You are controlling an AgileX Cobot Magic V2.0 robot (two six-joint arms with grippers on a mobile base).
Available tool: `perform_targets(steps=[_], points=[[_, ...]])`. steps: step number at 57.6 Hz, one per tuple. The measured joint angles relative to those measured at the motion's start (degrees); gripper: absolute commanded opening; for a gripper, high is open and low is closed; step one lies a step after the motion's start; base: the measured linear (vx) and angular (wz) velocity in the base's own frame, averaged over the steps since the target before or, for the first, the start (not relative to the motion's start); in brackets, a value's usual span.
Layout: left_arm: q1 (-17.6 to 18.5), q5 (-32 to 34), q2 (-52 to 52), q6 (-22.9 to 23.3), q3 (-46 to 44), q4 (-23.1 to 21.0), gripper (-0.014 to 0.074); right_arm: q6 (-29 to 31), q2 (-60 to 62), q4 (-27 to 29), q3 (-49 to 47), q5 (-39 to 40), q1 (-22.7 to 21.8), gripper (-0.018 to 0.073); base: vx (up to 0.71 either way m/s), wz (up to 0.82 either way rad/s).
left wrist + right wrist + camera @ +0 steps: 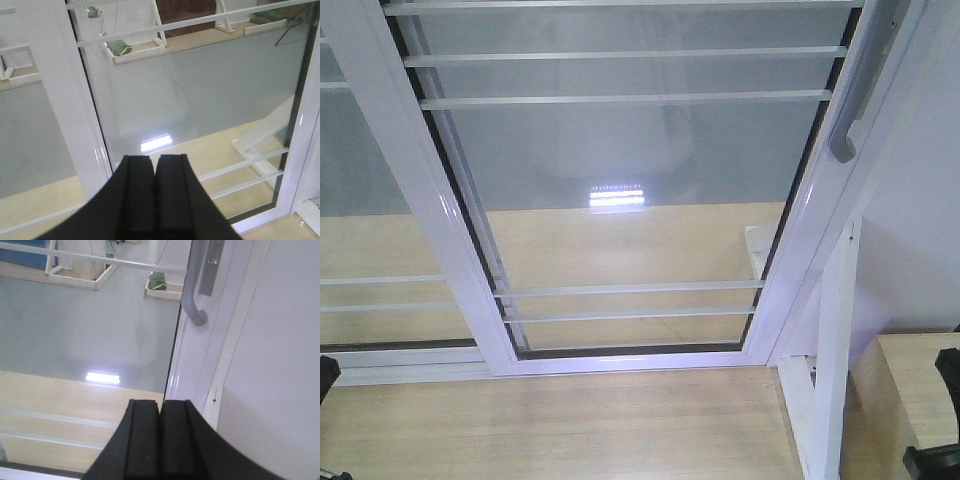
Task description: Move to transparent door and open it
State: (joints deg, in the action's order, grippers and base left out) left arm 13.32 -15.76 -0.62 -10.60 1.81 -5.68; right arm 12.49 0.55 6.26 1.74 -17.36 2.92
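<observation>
Transparent door stands right in front of you and fills the middle of the front view. Its white frame comes down to the wooden floor. Its grey handle is up on the right side. Your right gripper points near that handle but does not touch it. Your left gripper points at the glass, more to the left. Both are pinched tight together with nothing in them.
</observation>
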Motion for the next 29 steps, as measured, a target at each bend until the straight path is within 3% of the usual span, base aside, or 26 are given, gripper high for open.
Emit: perform_targets(steps=[29], points=[[0.0, -0.1, 0.0, 0.0, 0.0, 0.0, 0.0003, 0.0, 0.0, 0.0, 0.1, -0.1, 0.0, -0.0004, 0.00, 0.00]])
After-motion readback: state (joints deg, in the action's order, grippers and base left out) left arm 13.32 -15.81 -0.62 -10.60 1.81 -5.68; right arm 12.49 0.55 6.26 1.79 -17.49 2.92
